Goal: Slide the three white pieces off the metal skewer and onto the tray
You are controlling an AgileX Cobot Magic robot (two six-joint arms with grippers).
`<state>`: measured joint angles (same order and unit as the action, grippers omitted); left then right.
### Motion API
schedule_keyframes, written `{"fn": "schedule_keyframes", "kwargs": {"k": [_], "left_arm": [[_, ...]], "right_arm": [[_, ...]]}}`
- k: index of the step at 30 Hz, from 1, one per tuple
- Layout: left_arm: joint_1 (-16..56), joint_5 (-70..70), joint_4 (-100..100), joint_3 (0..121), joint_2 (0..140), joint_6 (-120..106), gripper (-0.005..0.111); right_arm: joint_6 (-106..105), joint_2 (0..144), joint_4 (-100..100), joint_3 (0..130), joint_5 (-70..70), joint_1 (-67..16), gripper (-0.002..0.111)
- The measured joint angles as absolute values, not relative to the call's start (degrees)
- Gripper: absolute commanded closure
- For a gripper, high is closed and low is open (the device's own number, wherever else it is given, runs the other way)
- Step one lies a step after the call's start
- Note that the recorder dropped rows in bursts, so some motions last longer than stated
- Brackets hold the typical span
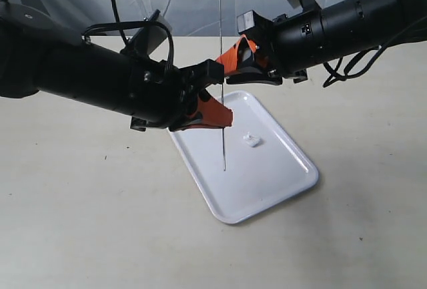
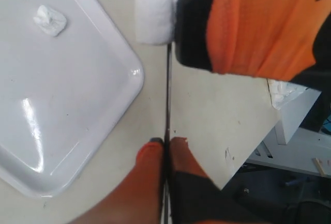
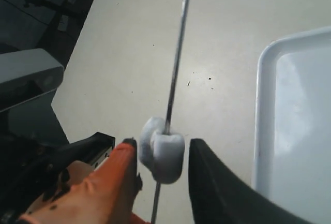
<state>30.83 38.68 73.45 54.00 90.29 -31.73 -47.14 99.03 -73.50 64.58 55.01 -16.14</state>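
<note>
The metal skewer (image 1: 222, 49) stands upright over the tray (image 1: 267, 182). My left gripper (image 1: 223, 111) is shut on its lower part, seen close in the left wrist view (image 2: 166, 142), with the tip hanging well above the tray. Two of the white pieces (image 3: 163, 154) sit on the rod between the fingers of my right gripper (image 3: 163, 149), with a gap on each side, so it is open. In the exterior view the right gripper (image 1: 225, 61) straddles the skewer above the left one. The third white piece (image 1: 251, 141) lies loose on the tray.
The tray (image 2: 77, 89) lies at an angle on a pale table, its rim (image 3: 264, 105) close beside the skewer. Both dark arms meet over its far corner. A white cloth backdrop hangs behind, and the table edge (image 2: 248, 157) drops off close by.
</note>
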Motion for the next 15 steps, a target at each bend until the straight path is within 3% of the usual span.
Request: {"fn": "schedule_keyframes", "kwargs": {"k": [8,13,15], "left_arm": [[30.83,37.76,73.12,54.00,90.38,-30.36,0.107],[30.83,37.72,73.00,54.00,90.38,-30.14,0.107],[30.83,37.72,73.00,54.00,90.38,-30.14,0.107]], "right_arm": [[-47.14,99.03,-73.50,64.58,55.47,-16.14,0.077],[-47.22,99.03,-73.50,64.58,55.33,-16.14,0.096],[-47.61,99.03,-73.39,64.58,55.11,-16.14,0.098]]}}
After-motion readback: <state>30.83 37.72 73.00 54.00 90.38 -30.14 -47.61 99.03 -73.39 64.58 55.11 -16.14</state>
